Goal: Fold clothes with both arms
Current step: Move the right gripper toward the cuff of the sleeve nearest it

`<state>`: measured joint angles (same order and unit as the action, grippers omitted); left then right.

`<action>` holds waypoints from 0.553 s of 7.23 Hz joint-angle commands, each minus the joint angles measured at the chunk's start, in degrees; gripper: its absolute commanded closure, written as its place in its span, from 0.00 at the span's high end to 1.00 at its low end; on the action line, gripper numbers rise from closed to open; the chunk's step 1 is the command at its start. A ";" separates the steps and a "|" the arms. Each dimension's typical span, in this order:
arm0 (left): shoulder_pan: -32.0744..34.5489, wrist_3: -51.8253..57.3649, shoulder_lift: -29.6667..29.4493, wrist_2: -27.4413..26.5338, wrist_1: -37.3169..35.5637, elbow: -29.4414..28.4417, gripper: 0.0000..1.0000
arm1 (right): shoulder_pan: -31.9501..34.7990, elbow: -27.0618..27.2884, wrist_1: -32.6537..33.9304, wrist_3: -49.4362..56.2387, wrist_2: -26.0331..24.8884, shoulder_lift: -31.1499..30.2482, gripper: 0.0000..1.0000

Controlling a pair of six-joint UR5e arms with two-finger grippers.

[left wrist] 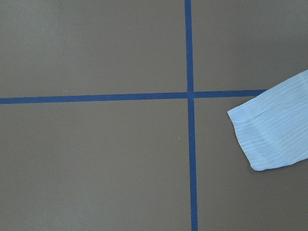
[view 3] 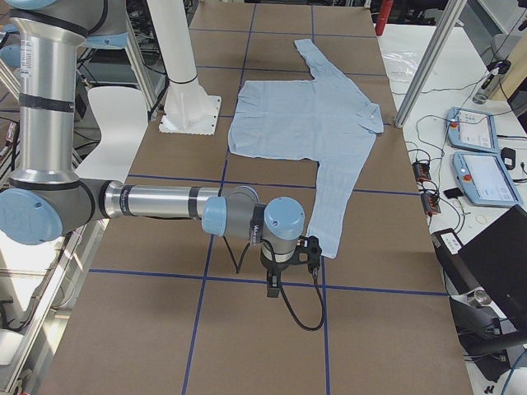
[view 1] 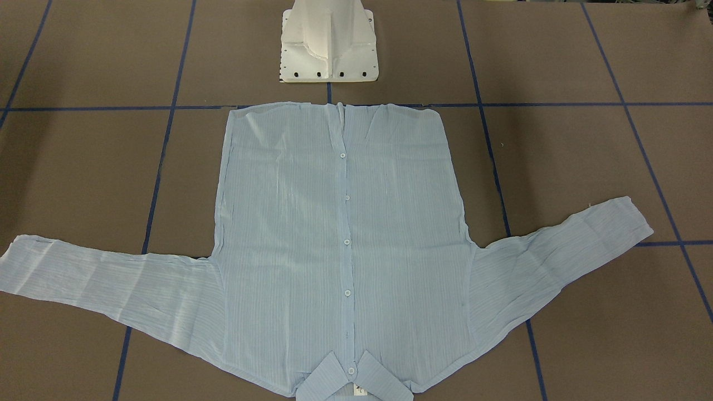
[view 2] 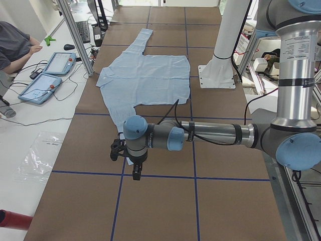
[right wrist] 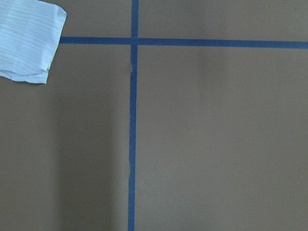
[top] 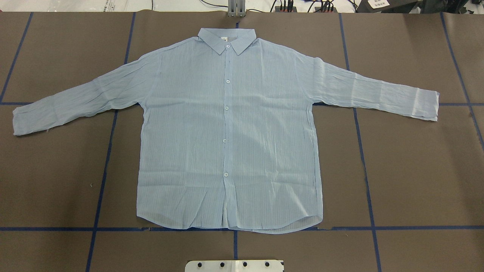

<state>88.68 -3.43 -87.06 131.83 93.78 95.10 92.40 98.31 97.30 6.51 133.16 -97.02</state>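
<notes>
The light blue striped shirt (top: pixel 227 132) lies flat and buttoned on the brown table, front up, with both sleeves spread out sideways. Its collar (view 1: pixel 353 379) is on the side away from the robot's base. My left gripper (view 2: pixel 136 175) hangs pointing down over the table, just past the near sleeve's end. The left wrist view shows that cuff (left wrist: pixel 274 134) at its right edge. My right gripper (view 3: pixel 272 288) hangs the same way beyond the other sleeve, whose cuff (right wrist: pixel 29 38) shows top left in the right wrist view. I cannot tell whether either gripper is open or shut.
Blue tape lines (top: pixel 363 151) divide the table into squares. The white pedestal base (view 1: pixel 330 44) stands at the shirt's hem side. A person (view 2: pixel 15 45) sits by teach pendants (view 2: pixel 50 75) on a white bench beyond the collar side. A laptop (view 3: pixel 494 255) lies there too.
</notes>
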 commanded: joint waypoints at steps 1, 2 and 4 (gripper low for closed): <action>0.00 0.00 -0.13 0.01 0.00 0.09 1.00 | 0.06 0.03 0.00 -0.09 0.00 0.16 1.00; 0.00 0.00 -0.13 0.01 0.09 0.09 1.00 | 0.06 -0.05 0.00 -0.18 0.00 0.16 1.00; -0.09 0.09 -0.56 -0.17 1.57 -0.43 1.00 | 0.06 -0.23 0.00 -0.18 0.08 0.42 1.00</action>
<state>88.66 -3.30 -87.30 131.76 94.34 95.06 92.46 98.11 97.30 6.35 133.17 -96.75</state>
